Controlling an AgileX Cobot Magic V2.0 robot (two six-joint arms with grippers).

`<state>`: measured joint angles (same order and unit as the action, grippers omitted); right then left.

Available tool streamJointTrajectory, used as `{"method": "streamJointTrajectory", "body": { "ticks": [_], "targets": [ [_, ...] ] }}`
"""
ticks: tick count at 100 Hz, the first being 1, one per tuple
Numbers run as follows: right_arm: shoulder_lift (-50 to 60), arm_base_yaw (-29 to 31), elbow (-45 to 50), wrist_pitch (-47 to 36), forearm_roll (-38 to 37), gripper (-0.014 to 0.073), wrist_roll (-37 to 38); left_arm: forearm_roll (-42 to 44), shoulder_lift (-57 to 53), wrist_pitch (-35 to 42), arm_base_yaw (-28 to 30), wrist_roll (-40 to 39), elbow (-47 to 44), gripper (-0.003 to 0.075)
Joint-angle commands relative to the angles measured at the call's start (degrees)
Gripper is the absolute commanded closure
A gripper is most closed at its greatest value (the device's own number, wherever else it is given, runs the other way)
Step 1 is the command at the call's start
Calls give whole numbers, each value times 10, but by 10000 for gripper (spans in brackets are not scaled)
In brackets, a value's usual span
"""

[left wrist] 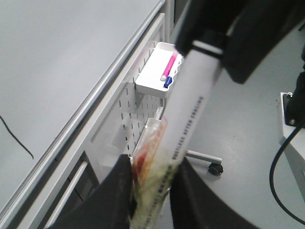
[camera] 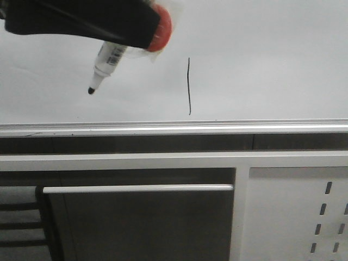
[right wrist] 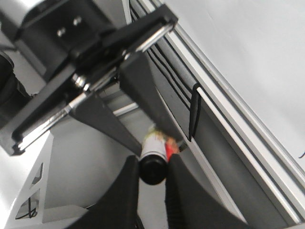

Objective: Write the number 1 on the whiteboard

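Observation:
The whiteboard (camera: 261,65) fills the far half of the front view, and the number 1 (camera: 188,87) on it is a thin black vertical stroke near the middle. My left gripper (camera: 147,32) is shut on a white marker (camera: 106,62) wrapped in red tape. The marker's black tip points down and left, well to the left of the stroke. In the left wrist view the marker (left wrist: 190,109) sits clamped in my left gripper (left wrist: 152,167). My right gripper (right wrist: 152,164) is shut on the marker's black rear end (right wrist: 153,171).
The board's aluminium edge strip (camera: 174,128) runs along its near side. Below it are a drawer handle (camera: 136,188) and a white slotted panel (camera: 304,217). A small white tray (left wrist: 147,83) on that panel holds a pink and a blue pen. A castor wheel (left wrist: 215,168) stands on the floor.

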<state>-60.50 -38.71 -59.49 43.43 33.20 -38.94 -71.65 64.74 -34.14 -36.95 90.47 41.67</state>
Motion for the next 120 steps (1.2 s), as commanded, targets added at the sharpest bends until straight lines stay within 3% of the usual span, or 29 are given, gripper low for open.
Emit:
{"method": "streamJointTrajectory", "body": {
  "ticks": [1,13,25,39,51,63,87,101,120],
  "targets": [
    [5,-1,-21,-11,26,634,-8,-30,-8,17,-2,-9,19,741],
    [5,0,-21,-1,26,573,-8,-30,-8,20,-2,-11,19,741],
    [5,0,-21,-2,26,392,-7,-30,-8,39,-2,-23,19,741],
    [8,28,-21,-10,19,269,19,-30,-10,84,-2,-52,15,741],
    [23,88,-21,-9,14,259,49,-55,-22,146,-2,-61,-2,741],
    [37,147,-20,-7,14,259,66,-138,-42,266,-2,-54,-23,741],
    [43,170,-19,-25,18,259,66,-185,-39,394,-2,-54,-27,741],
    [43,170,-19,-51,19,260,66,-178,-24,453,-2,-79,-13,741],
    [43,170,-19,-70,19,260,66,-86,23,470,-2,-163,28,741]
  ]
}}
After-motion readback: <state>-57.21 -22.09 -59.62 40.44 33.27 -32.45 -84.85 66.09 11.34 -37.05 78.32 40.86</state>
